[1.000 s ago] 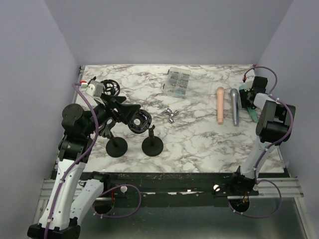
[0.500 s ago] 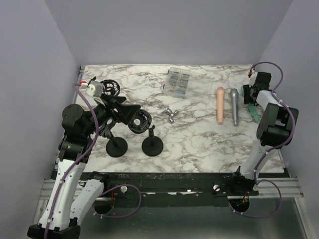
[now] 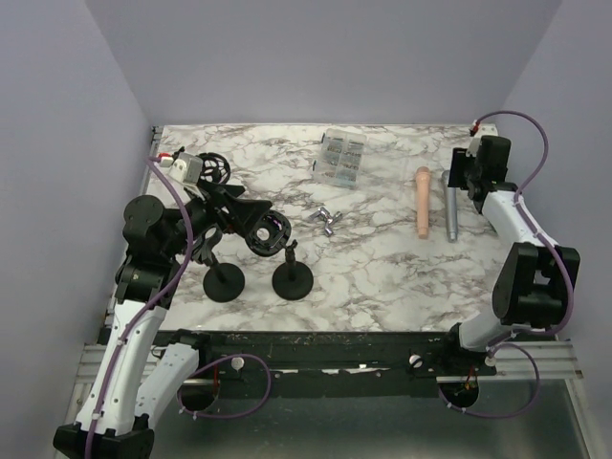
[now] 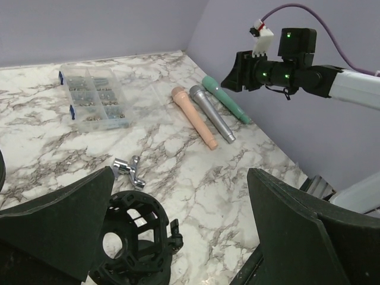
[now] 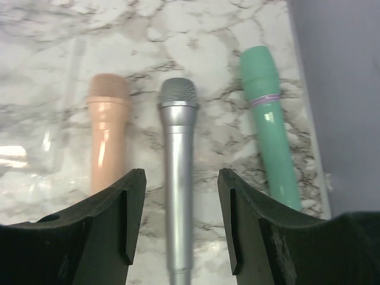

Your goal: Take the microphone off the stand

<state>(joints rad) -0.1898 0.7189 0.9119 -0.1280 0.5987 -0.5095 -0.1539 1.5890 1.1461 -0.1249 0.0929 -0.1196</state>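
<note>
We have the left gripper (image 4: pixel 181 173) over the near-left part of the white marble-patterned tabletop (image 3: pixel 382 273), fingers (image 4: pixel 59 228) spread wide, nothing between them. Right under it in the left wrist view: a black ring-shaped holder (image 4: pixel 133 240), table showing through its middle. Top view shows that holder close by two black round-based stands, the left stand (image 3: pixel 225 282) and the right stand (image 3: pixel 292 279), side by side, bases not touching. The right stand carries the holder.

Moving right: a small chrome metal fitting (image 3: pixel 328 220) lies flat mid-table, apart from everything. Behind it, toward the far edge, a clear plastic compartment box (image 3: pixel 339 155) of small parts.

Further right, three mics lie flat on the tabletop, parallel, heads toward the far wall, well apart from the stands: the peach-coloured microphone (image 3: pixel 422 201), then the silver microphone (image 3: pixel 449 208) just beside it, then the green microphone (image 5: pixel 270 127) nearest the right wall. Narrow gaps between them; we see none touching. In the top view the right arm (image 3: pixel 521 225) covers most of the green one.

The right gripper (image 5: pixel 181 173) is at the far-right end, over the mic heads. Its fingers (image 5: pixel 101 231) are apart, holding nothing; the right wrist view frames the silver microphone between them, its mesh head beyond the fingertips. In the left wrist view this gripper looks raised off the tabletop, near the green mic's head.
</note>
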